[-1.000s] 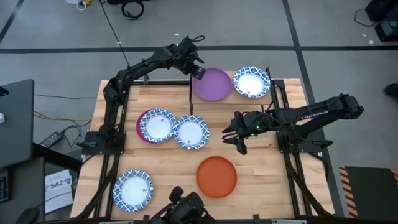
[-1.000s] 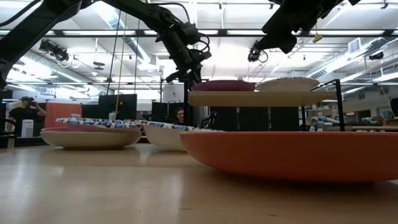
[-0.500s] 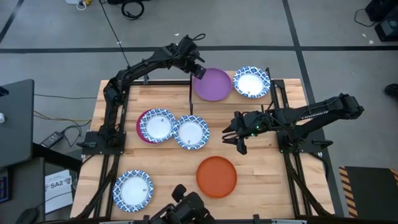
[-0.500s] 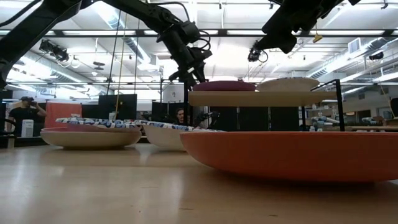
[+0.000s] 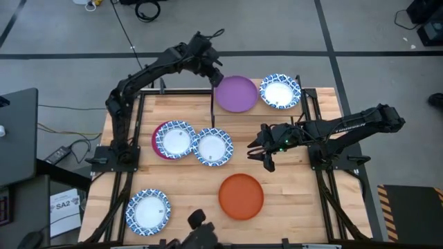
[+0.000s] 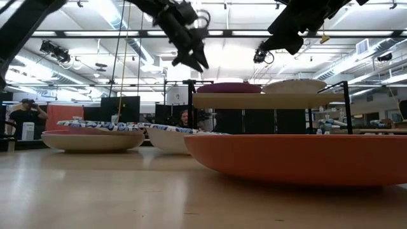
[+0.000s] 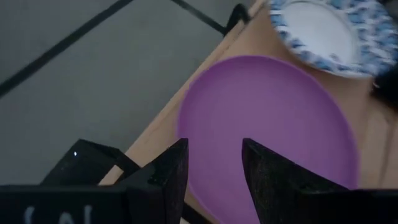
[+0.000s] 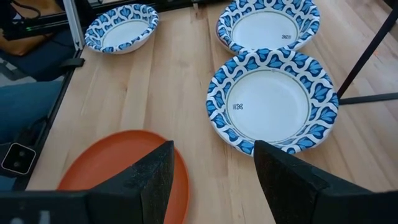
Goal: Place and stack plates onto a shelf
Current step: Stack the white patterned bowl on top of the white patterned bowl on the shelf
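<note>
A purple plate (image 5: 237, 93) and a white plate with a blue rim (image 5: 280, 91) lie side by side on the shelf (image 6: 261, 100) at the table's far edge. My left gripper (image 5: 211, 69) hangs open above the purple plate's left rim, clear of it; the left wrist view shows the plate (image 7: 267, 124) beyond the spread fingers. My right gripper (image 5: 266, 155) hovers open over the table's middle, between a blue-rimmed plate (image 5: 212, 146) and the orange plate (image 5: 241, 195). Another blue-rimmed plate (image 5: 173, 140) rests on the magenta plate (image 5: 156, 142).
A third blue-rimmed plate (image 5: 147, 211) lies near the table's front left corner. The shelf's thin black leg (image 5: 212, 111) stands just beyond the middle plates. Bare wood lies under the shelf and right of the orange plate. People (image 6: 25, 114) show in the room beyond.
My left gripper has risen from the purple plate's left rim and drawn back a little toward the table's far left, rolling slightly. The purple plate stays lying flat on the shelf. My right arm has kept still.
</note>
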Robot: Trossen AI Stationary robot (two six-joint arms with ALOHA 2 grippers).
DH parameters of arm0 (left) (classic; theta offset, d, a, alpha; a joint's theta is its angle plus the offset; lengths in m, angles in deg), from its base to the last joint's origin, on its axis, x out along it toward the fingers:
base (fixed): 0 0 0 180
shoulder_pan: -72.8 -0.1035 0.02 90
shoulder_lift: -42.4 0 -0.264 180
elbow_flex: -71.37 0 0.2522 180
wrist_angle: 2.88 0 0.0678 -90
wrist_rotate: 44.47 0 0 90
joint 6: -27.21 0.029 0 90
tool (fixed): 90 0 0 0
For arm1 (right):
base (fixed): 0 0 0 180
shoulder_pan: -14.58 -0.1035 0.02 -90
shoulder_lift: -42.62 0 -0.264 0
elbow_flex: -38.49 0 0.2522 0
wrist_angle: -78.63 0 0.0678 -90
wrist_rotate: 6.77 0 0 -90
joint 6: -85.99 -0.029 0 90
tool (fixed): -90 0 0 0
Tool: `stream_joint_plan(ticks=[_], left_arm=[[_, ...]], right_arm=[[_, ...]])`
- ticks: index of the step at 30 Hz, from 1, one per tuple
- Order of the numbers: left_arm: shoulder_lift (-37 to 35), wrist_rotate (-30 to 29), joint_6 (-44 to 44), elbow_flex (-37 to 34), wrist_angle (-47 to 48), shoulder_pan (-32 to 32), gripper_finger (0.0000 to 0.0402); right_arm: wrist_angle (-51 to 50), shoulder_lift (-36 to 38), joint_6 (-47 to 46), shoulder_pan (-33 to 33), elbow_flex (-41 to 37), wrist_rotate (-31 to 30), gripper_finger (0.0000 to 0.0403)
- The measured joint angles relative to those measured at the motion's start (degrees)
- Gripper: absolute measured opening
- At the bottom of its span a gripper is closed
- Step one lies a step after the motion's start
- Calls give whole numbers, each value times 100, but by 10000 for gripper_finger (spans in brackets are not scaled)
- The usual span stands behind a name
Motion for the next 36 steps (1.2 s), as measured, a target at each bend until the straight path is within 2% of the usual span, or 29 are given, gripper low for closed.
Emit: stream_joint_plan(ticks=[12, 19, 25, 30, 36], left_arm=[[-1263, -13, 512, 0, 929, 588, 155], [-1785, -14, 959, 0, 1916, 1243, 155], [-2015, -16, 994, -37, 2799, 1966, 155], [-2388, -168, 992, -682, 2747, 2622, 155], [-3184, -233, 605, -2157, 2452, 3205, 155]], right_arm=[[39, 0, 269, 0, 0, 4, 226], [38, 0, 260, 0, 0, 4, 226], [38, 0, 257, 1, 0, 6, 226], [38, 0, 256, 0, 0, 7, 226], [36, 0, 256, 2, 0, 7, 226]])
